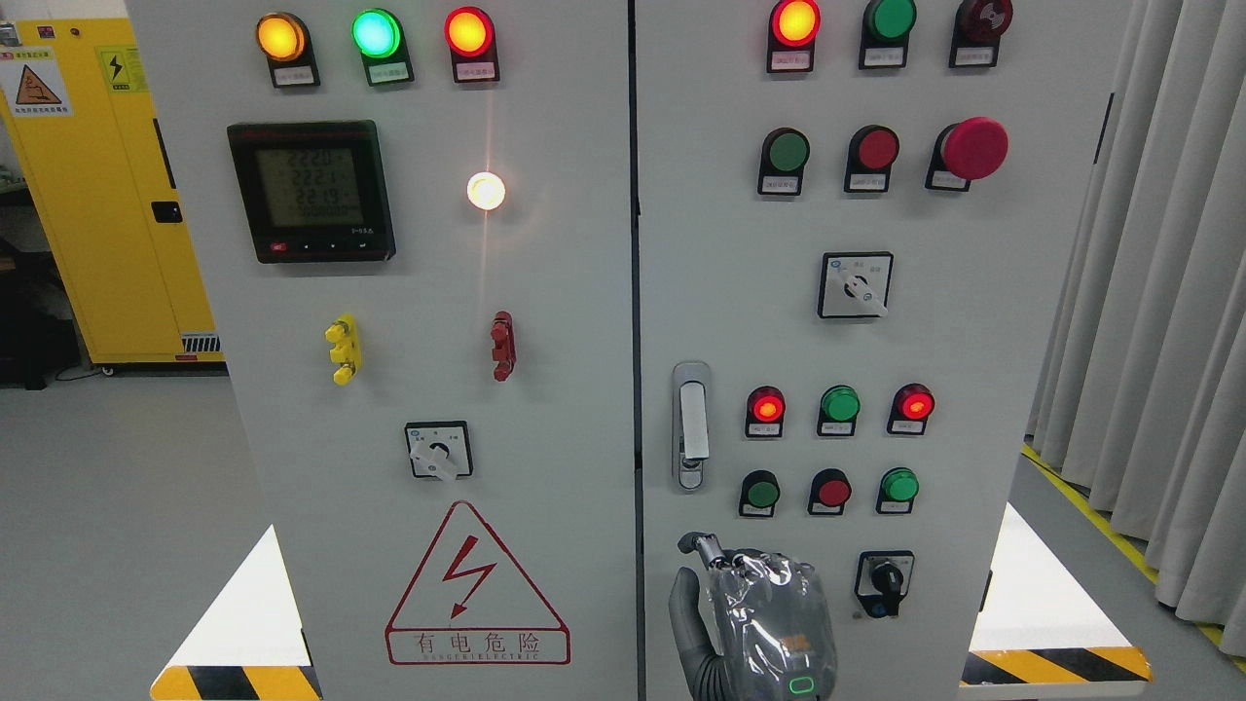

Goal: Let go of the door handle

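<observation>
While raised below the door handle [690, 425], right hand [754, 623] hangs clear.

Colours on the cabinet front

Cabinet doors [545, 292] pale grey; door handle [690, 424] silver; lamps top left: amber [280, 37], green [376, 33], red [468, 31]. Mushroom btn [973, 148] far right, red. Warning triangle [476, 584] red outline w/ red bolt. Locker [97, 185] at left yellow. Base stripes [1056, 666] yellow/black. Hand [754, 623] dark grey, clear wrap.
</observation>
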{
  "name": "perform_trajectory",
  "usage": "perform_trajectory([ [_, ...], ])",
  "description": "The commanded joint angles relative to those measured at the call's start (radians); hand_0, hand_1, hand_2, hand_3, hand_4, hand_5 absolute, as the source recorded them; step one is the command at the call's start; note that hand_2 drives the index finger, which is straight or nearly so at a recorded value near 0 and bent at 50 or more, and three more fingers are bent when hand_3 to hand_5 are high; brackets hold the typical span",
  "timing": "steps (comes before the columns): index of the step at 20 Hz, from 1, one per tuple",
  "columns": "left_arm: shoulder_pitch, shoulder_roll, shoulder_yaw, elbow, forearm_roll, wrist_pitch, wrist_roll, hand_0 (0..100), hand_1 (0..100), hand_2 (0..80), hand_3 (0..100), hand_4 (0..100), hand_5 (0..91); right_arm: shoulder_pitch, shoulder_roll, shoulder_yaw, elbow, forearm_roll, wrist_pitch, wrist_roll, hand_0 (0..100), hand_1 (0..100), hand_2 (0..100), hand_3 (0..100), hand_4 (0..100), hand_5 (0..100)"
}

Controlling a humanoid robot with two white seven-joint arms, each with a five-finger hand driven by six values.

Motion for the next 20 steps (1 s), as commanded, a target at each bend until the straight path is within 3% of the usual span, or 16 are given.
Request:
perform_trajectory([
  [1,0.000,0.001,0.000,-0.015,0.000,0.000,0.000,12,56,0.0,0,0,0.0,0.028,0.001,-0.010,-0.082,-0.004,-0.001,0.033,71,28,86,100,100,100],
  [2,0.000,0.001,0.000,-0.015,0.000,0.000,0.000,12,56,0.0,0,0,0.0,0.029,0.001,-0.011,-0.083,-0.004,0.001,0.047,40,27,91,100,100,100],
  [4,0.000,0.001,0.000,-0.015,0.000,0.000,0.000,12,56,0.0,0,0,0.0,0.029,0.001,-0.017,-0.089,-0.004,-0.001,0.055,37,27,92,100,100,100],
  [6,0.000,0.001,0.000,-0.015,0.000,0.000,0.000,12,56,0.0,0,0,0.0,0.028,0.001,-0.019,-0.099,-0.004,-0.001,0.057,26,24,96,100,100,100],
  [9,0.000,0.001,0.000,-0.015,0.000,0.000,0.000,12,56,0.0,0,0,0.0,0.028,0.001,-0.021,-0.114,-0.004,0.002,0.086,24,25,100,100,100,100],
  [13,0.000,-0.001,0.000,-0.015,0.000,0.000,0.000,12,56,0.0,0,0,0.0,-0.006,-0.002,-0.031,-0.119,0.001,0.004,0.093,24,26,100,100,100,100],
  [20,0.000,0.001,0.000,-0.015,0.000,0.000,0.000,12,56,0.0,0,0,0.0,-0.089,-0.011,-0.056,-0.115,0.015,0.009,0.126,24,37,100,100,100,100],
])
